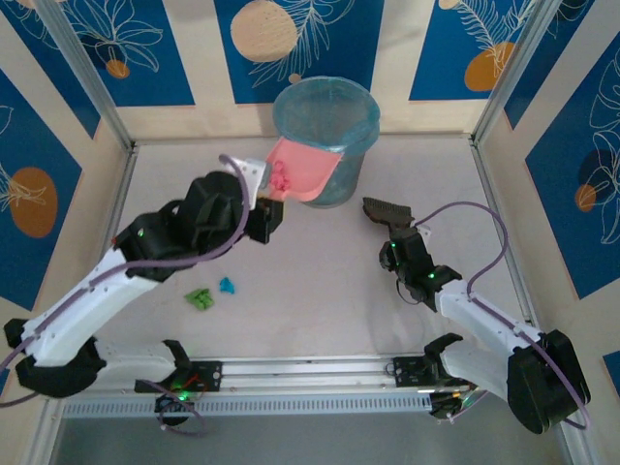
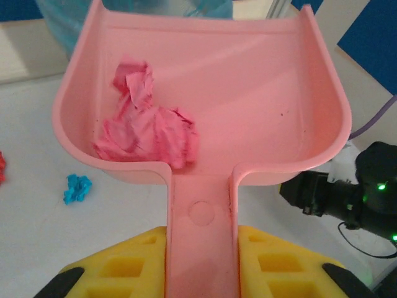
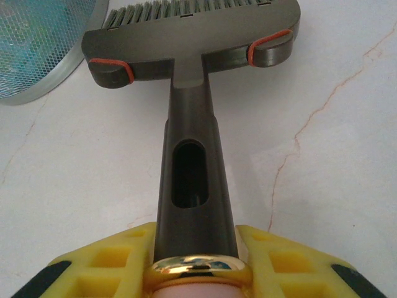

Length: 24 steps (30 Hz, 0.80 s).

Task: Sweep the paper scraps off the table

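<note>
My left gripper [image 1: 266, 215] [image 2: 201, 254] is shut on the handle of a pink dustpan [image 1: 305, 167] [image 2: 248, 93], which is lifted with its mouth against the bin. Pink paper scraps [image 1: 278, 178] [image 2: 146, 133] lie bunched in the pan's back left corner. On the table [image 1: 320, 281] below lie a blue scrap [image 1: 227, 285] [image 2: 77, 188] and a green scrap [image 1: 200, 299]. A red scrap [image 2: 2, 167] peeks in at the left wrist view's edge. My right gripper [image 1: 402, 242] [image 3: 193, 261] is shut on the handle of a dark brush [image 1: 386, 210] [image 3: 192, 37], bristles pointing away.
A round mesh bin [image 1: 339, 111] [image 3: 37, 43] lined with a blue bag stands at the back centre. Aluminium rails [image 1: 494, 194] and patterned walls enclose the table on three sides. The right arm's forearm [image 1: 484, 315] runs along the right front.
</note>
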Tool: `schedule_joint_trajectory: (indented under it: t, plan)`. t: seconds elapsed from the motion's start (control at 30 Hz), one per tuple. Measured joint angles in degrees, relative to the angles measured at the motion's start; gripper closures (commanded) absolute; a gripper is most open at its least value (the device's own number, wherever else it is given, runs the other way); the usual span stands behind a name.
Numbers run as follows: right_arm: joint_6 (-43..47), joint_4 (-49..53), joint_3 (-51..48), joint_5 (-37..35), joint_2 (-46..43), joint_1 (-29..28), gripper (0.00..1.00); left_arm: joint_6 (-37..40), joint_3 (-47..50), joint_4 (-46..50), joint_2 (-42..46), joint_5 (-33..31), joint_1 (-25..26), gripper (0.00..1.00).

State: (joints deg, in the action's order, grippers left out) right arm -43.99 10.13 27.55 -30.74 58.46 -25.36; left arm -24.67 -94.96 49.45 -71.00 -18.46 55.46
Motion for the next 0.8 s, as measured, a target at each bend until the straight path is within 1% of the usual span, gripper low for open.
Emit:
schedule_joint_trajectory:
  t: [0.13, 0.23, 0.33, 0.47, 0.53, 0.67, 0.8]
  plan:
    - [0.0, -0.3, 0.0, 0.2, 0.6, 0.0, 1.0, 1.2, -13.7, 4.3, -10.0, 3.0, -2.1, 1.0]
    - [0.0, -0.4, 0.0, 0.3, 0.9, 0.1, 1.0, 1.3, -23.8, 7.3, -18.5, 6.9, -5.9, 1.0]
    - [0.0, -0.5, 0.0, 0.4, 1.0, 0.3, 1.0, 1.0, -33.8, 9.6, -27.2, 11.5, -9.9, 1.0]
    - [0.0, -0.6, 0.0, 0.6, 1.0, 0.7, 1.0, -1.6, -47.6, 11.3, -38.7, 20.2, -14.4, 1.0]
    - [0.0, -0.5, 0.0, 0.8, 1.0, 0.9, 1.0, -4.1, -51.0, 10.5, -42.3, 24.8, -16.2, 1.0]
    - [0.0, -0.5, 0.0, 1.0, 1.0, 1.4, 1.0, -13.7, -52.1, 6.0, -46.8, 35.0, -20.9, 1.0]
    - [0.1, -0.5, 0.0, 1.2, 1.0, 1.5, 1.0, -23.5, -51.9, -0.9, -50.3, 41.5, -24.1, 1.0]
